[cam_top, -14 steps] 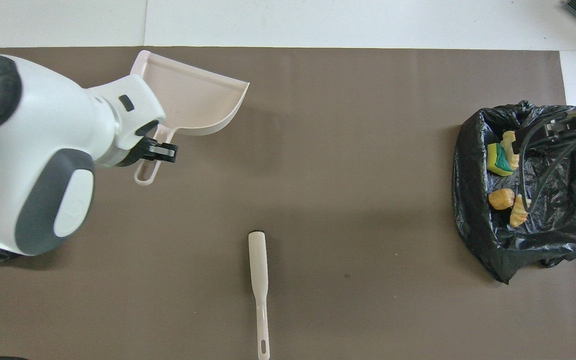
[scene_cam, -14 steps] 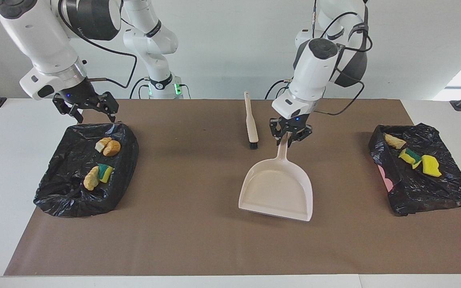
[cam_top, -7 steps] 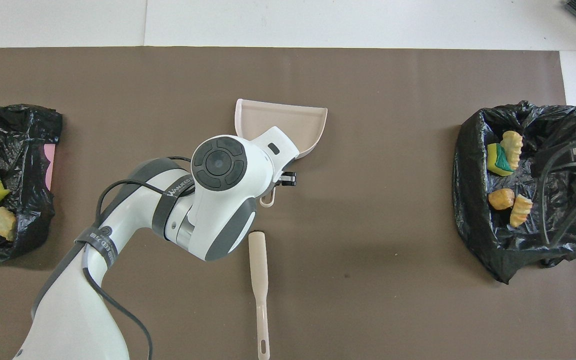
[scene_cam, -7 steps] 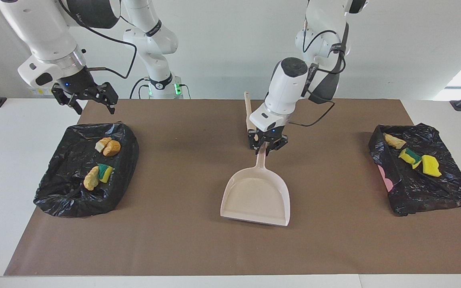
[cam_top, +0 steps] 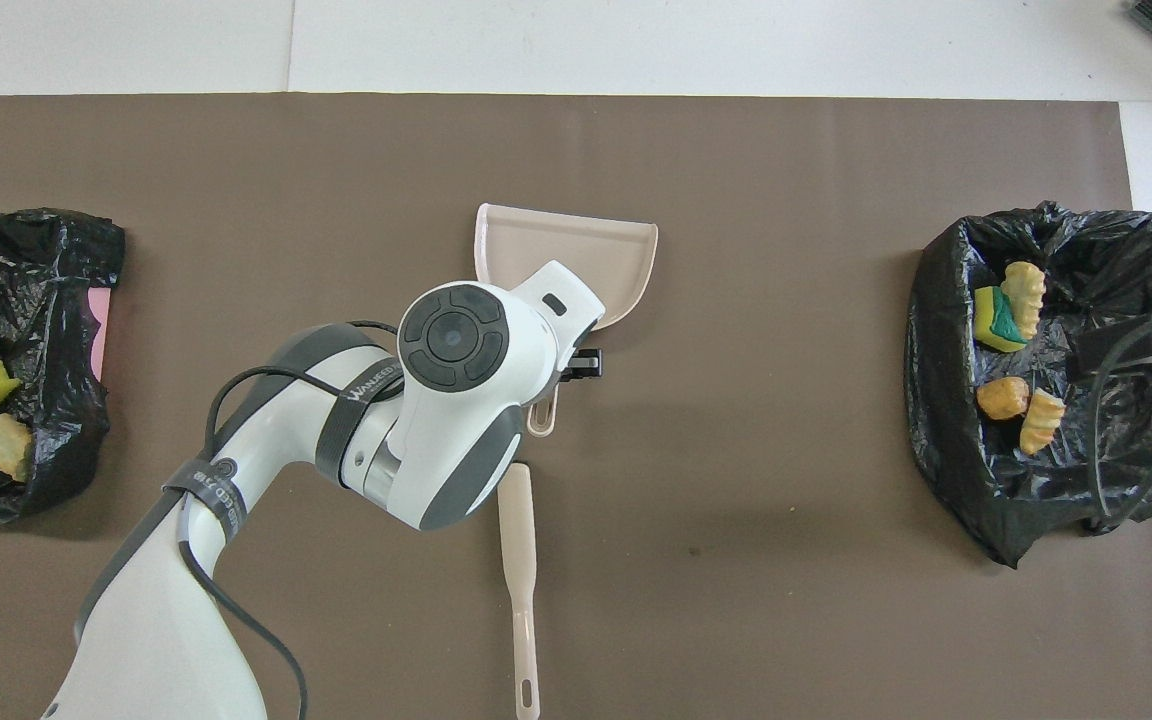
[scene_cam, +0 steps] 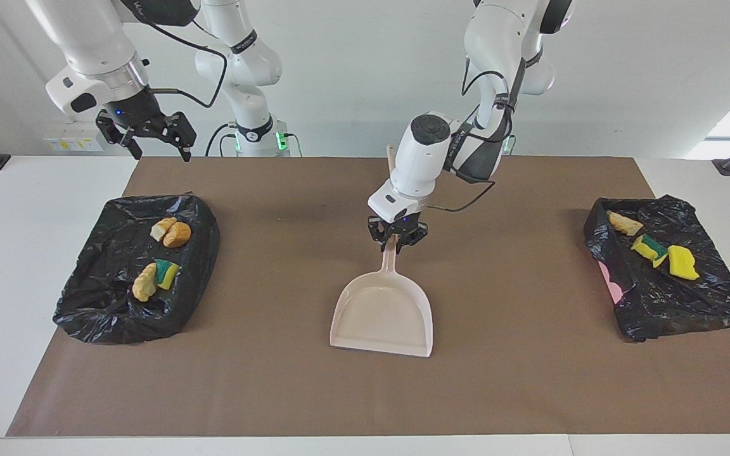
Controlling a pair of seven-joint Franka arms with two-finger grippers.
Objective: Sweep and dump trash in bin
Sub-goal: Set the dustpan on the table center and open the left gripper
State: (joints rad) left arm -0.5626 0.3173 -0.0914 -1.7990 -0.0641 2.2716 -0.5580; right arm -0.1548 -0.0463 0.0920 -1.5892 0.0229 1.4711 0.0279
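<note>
The beige dustpan [scene_cam: 383, 313] [cam_top: 576, 240] lies flat on the brown mat at mid-table, its handle [scene_cam: 390, 256] pointing toward the robots. My left gripper [scene_cam: 397, 239] is down at the top end of that handle. The trash I see lies in two black-bagged bins. Bread lumps [scene_cam: 172, 232] and a sponge piece [scene_cam: 165, 273] are in the bin [scene_cam: 99, 304] at the right arm's end. Sponge pieces [scene_cam: 669, 256] and a lump [scene_cam: 625, 223] are in the bin [scene_cam: 688, 304] at the left arm's end. My right gripper [scene_cam: 159, 155] hangs open and holds nothing, above its bin.
A beige brush [cam_top: 518, 560] lies on the mat between the dustpan and the robots, its bristle end under my left arm; only its handle tip [scene_cam: 391, 158] shows in the facing view. White table surrounds the mat [scene_cam: 276, 380].
My left arm has carried the dustpan sideways from the left arm's end to mid-table. My right gripper has shifted a little over its bin.
</note>
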